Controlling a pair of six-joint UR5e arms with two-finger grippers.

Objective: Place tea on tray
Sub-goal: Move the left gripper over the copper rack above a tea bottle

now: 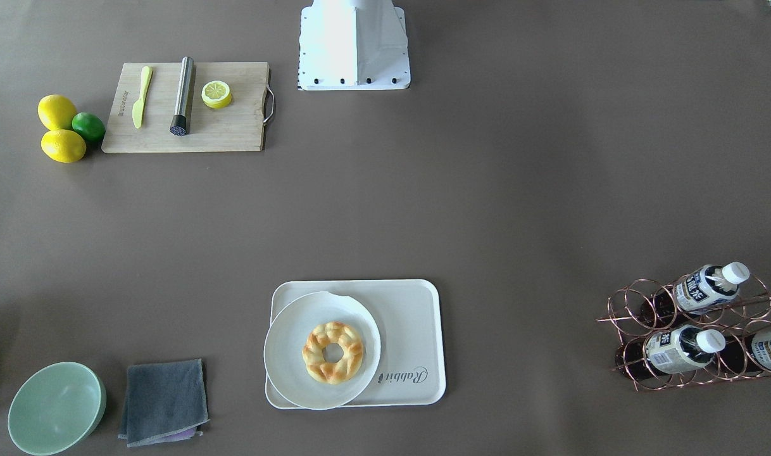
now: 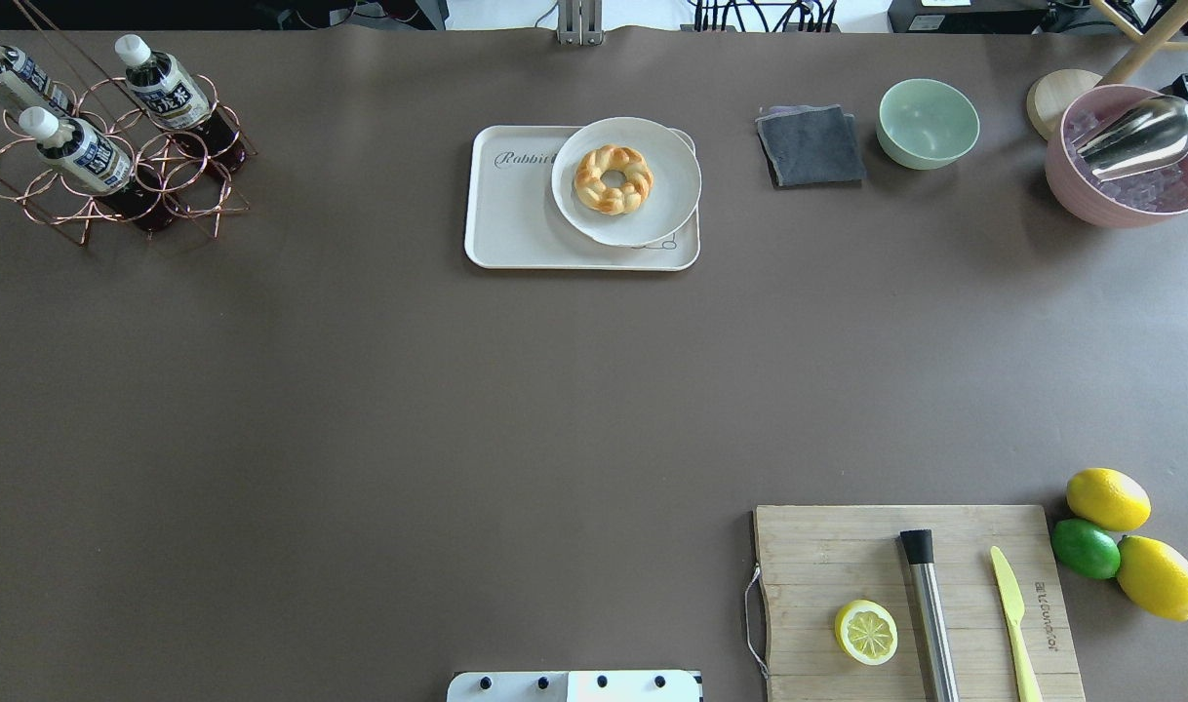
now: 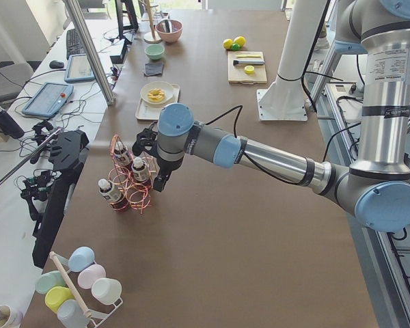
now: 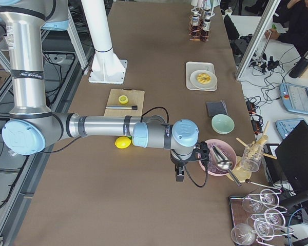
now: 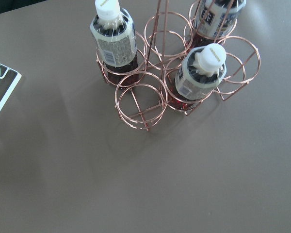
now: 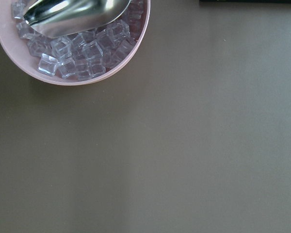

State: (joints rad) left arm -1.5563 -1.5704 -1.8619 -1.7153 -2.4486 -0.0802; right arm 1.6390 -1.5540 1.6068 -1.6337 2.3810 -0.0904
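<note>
Three tea bottles with white caps stand in a copper wire rack at the table's far left: one, a second and a third. The left wrist view looks down on them. The cream tray with "Rabbit" script lies at the far middle, also seen in the front view. My left gripper hovers beside the rack; I cannot tell if it is open. My right gripper hangs near the pink bowl; I cannot tell its state either.
A round white plate with a doughnut covers the tray's right half. A grey cloth, a green bowl and a pink ice bowl with a scoop stand far right. A cutting board, lemons and a lime lie near right.
</note>
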